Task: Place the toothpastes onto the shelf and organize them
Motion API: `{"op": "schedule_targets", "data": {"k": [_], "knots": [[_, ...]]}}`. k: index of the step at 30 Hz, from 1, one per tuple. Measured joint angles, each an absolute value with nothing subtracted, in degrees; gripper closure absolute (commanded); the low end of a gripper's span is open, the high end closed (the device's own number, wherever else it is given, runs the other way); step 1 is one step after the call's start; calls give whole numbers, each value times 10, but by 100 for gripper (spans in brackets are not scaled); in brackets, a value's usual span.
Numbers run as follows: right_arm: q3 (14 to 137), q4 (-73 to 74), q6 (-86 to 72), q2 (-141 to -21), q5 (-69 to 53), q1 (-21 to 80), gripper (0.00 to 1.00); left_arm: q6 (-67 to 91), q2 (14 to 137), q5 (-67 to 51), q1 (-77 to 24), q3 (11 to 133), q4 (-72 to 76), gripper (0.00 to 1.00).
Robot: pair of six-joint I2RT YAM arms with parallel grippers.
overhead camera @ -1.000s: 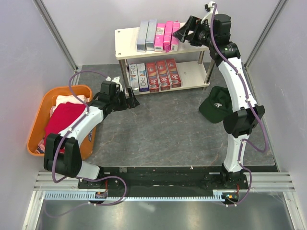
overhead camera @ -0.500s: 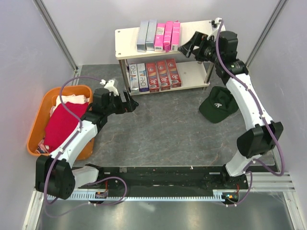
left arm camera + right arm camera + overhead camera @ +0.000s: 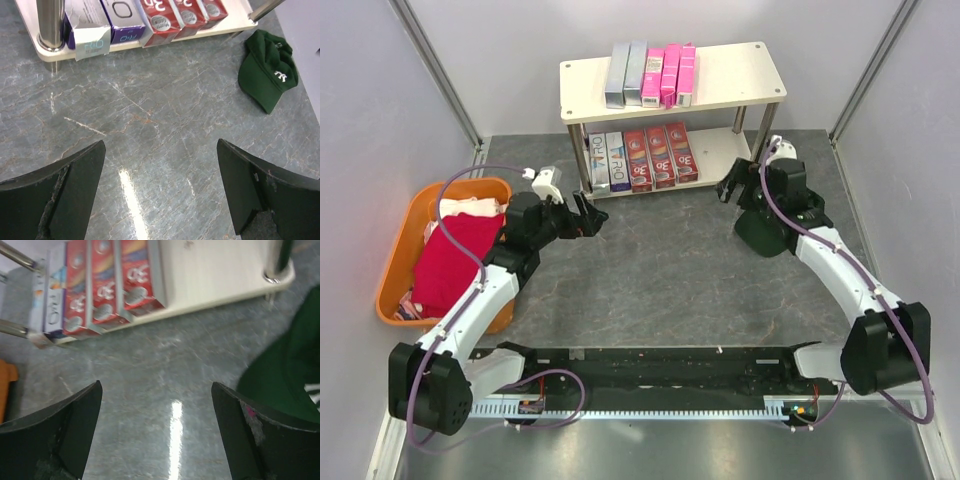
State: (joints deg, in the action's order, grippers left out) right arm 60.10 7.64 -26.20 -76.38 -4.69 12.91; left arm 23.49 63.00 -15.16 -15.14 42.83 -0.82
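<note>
The shelf [image 3: 740, 75] stands at the back of the table. Two silver-grey boxes [image 3: 626, 73] and three pink boxes [image 3: 670, 74] lie side by side on its top board. On the lower board lie two navy/white boxes [image 3: 607, 161] and three red "3D" boxes [image 3: 659, 155]; these also show in the left wrist view [image 3: 167, 15] and the right wrist view [image 3: 105, 285]. My left gripper [image 3: 590, 218] is open and empty, well above the table in front of the shelf's left end. My right gripper [image 3: 732, 182] is open and empty, well above the table by the shelf's right front leg.
A dark green cap [image 3: 772, 222] lies on the table right of centre, under my right arm, and shows in the left wrist view [image 3: 267, 70]. An orange basket [image 3: 400, 270] with a red cloth [image 3: 445, 262] sits at the left edge.
My right arm has come down from the shelf's top board to well above the cap. My left arm has risen a little.
</note>
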Motion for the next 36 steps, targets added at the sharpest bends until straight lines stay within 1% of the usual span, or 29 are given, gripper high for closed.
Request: {"op": "schedule_targets", "data": {"k": [7, 12, 25, 36], "knots": [[453, 30, -261, -651, 8, 129, 2, 233, 589, -150, -151, 392, 46, 0], [400, 4, -260, -619, 39, 129, 2, 233, 590, -151, -151, 377, 77, 0], [371, -52, -264, -628, 40, 129, 2, 234, 637, -167, -151, 378, 108, 0], [369, -60, -269, -650, 39, 129, 2, 235, 672, -168, -151, 400, 109, 0]]}}
